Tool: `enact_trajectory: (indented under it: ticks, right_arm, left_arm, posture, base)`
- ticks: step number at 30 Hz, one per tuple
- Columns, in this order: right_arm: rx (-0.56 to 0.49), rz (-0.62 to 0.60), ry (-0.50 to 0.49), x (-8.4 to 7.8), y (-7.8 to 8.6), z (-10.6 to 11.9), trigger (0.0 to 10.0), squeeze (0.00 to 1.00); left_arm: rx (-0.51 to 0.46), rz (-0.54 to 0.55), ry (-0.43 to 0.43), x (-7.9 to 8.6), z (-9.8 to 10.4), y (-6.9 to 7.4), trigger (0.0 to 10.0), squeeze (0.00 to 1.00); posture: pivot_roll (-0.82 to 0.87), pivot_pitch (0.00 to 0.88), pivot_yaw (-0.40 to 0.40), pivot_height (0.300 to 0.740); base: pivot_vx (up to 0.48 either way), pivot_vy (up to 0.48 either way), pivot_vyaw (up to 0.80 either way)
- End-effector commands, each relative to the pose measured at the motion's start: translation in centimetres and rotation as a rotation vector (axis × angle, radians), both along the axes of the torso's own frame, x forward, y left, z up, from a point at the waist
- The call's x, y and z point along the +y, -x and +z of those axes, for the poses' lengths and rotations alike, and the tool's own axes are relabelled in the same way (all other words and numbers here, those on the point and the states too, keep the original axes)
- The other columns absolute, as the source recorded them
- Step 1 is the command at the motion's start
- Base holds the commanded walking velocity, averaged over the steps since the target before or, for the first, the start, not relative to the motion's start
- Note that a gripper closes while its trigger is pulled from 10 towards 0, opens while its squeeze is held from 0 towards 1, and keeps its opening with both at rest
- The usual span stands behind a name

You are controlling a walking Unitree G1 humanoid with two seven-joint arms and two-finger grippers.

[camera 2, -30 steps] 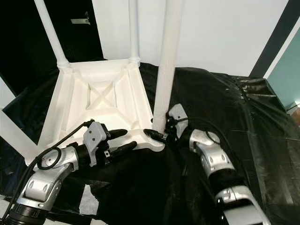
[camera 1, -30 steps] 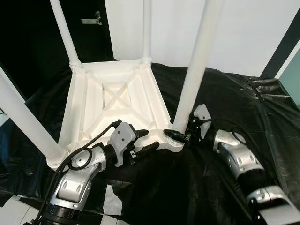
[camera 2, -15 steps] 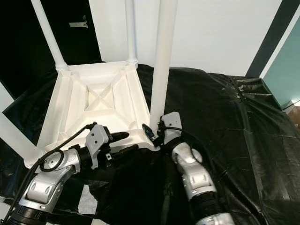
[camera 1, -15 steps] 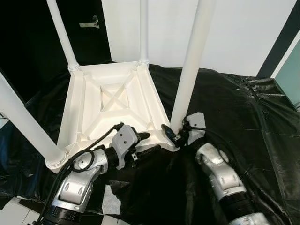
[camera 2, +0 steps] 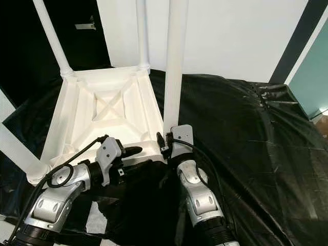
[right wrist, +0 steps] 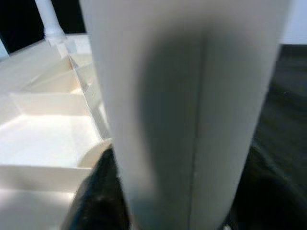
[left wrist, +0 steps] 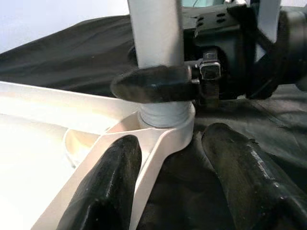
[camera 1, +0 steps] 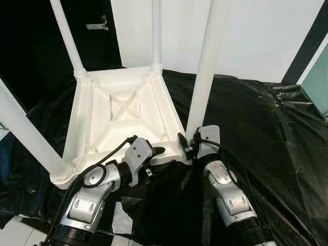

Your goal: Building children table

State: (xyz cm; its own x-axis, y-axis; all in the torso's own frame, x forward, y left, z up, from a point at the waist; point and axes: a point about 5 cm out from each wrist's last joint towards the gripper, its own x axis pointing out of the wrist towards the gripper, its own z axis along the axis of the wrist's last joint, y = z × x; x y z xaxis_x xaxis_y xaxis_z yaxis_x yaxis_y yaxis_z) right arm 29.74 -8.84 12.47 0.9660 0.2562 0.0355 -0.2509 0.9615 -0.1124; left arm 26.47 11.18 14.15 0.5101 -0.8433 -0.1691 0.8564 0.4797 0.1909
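Note:
The white children's table [camera 1: 125, 110] lies upside down on a black sheet, its legs pointing up. My right gripper [camera 1: 188, 146] is clasped around the foot of the near right leg [camera 1: 205, 72], just above its socket at the table's corner. One of its black fingers [left wrist: 153, 84] lies across the front of the leg, and the leg [right wrist: 192, 96] stands close before the right wrist camera. My left gripper [camera 1: 154, 156] is open at the table's near edge, its two fingers [left wrist: 110, 191] on either side of the rim next to that corner.
Three more legs stand at the far left [camera 1: 66, 36], the far middle [camera 1: 156, 33] and the near left [camera 1: 25, 133]. The black sheet [camera 1: 256, 118] covers the floor to the right. A white wall [camera 1: 266, 36] is behind, and a dark doorway [camera 1: 31, 46] at the left.
My right arm has swung in from the right to the near side of the leg, its wrist now upright at the leg's foot. The left gripper has crept further onto the rim.

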Motion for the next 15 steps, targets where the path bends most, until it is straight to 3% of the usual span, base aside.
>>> enact_trajectory:
  ticks: [1,8,9,15]
  right_arm:
    - [0.044,-0.023,0.025,-0.7,-0.1,-0.9,10.0,1.0]
    - [0.001,0.085,0.024,-1.7,0.1,0.2,10.0,1.0]
    - [-0.01,0.104,0.017,-2.0,0.2,0.4,10.0,0.0]
    - [-0.005,0.237,0.014,-2.9,0.9,0.2,10.0,0.0]
  left_arm:
    - [-0.013,0.094,0.009,0.3,-0.1,-0.5,10.0,0.0]
    - [0.027,0.111,0.049,0.2,0.0,-0.6,10.0,0.0]
    - [0.026,0.111,0.051,0.2,0.1,-0.6,10.0,0.0]
    - [0.052,0.093,0.049,0.4,0.0,-0.5,10.0,0.0]
  posture:
    - [0.05,0.0,-0.054,0.74]
    - [0.05,0.0,-0.065,0.74]
    - [0.05,0.0,-0.064,0.74]
    - [0.04,0.0,-0.049,0.74]
  base:
    - [0.0,0.0,0.0]
    - [0.0,0.0,0.0]
    - [0.0,0.0,0.0]
    - [0.0,0.0,0.0]
